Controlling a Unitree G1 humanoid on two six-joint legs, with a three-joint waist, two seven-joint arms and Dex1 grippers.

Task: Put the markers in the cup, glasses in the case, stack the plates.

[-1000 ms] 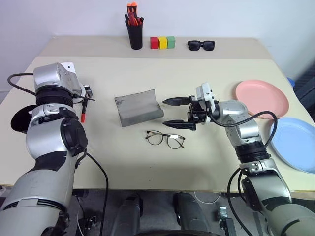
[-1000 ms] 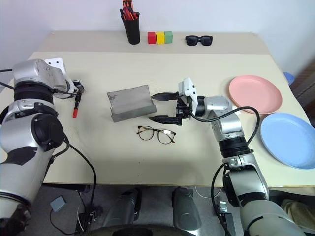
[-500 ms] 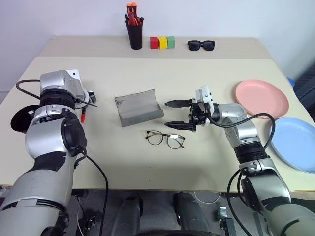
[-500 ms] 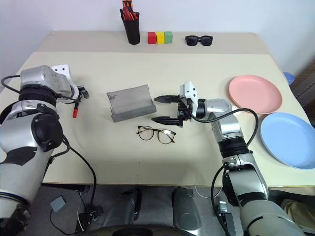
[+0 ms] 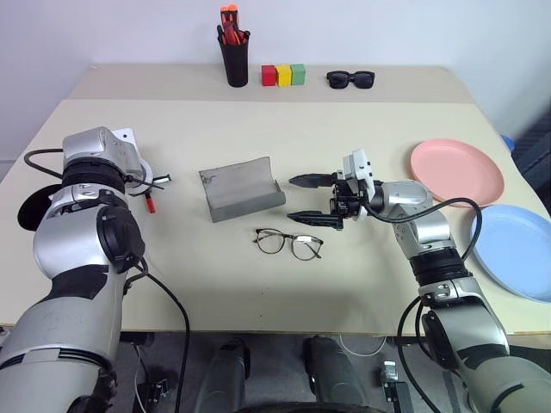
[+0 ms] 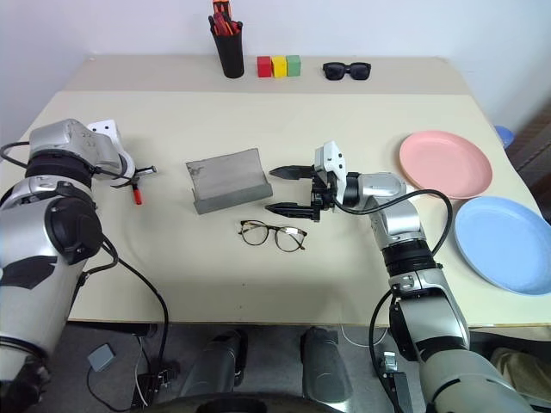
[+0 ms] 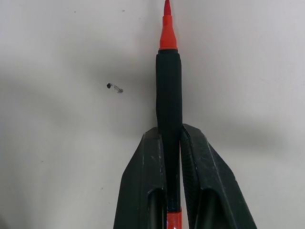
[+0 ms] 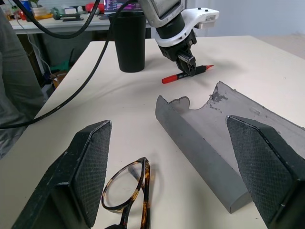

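Note:
My left gripper [image 7: 169, 136] is shut on the black section of a red marker [image 7: 167, 36], low over the table at the left [image 5: 153, 185]. The marker's red end [image 8: 183, 76] rests near the tabletop. The black cup [image 8: 127, 40] stands just beyond it, near the table's left edge, partly hidden behind my left arm [image 5: 33, 211]. The grey case [image 5: 241, 188] lies open at the centre. The tortoiseshell-framed glasses [image 5: 289, 243] lie in front of it. My right gripper [image 5: 293, 198] hangs open just right of the case, empty. A pink plate [image 5: 457, 171] and a blue plate [image 5: 516, 249] lie side by side at the right.
A tall black pen holder [image 5: 235, 53] with orange-red pens stands at the back. Beside it are red, yellow and green blocks [image 5: 285, 75] and black sunglasses [image 5: 351, 79]. The blue plate reaches the table's right edge.
My left hand has sunk a little and its fingers have shut on the red marker. My right arm has kept still.

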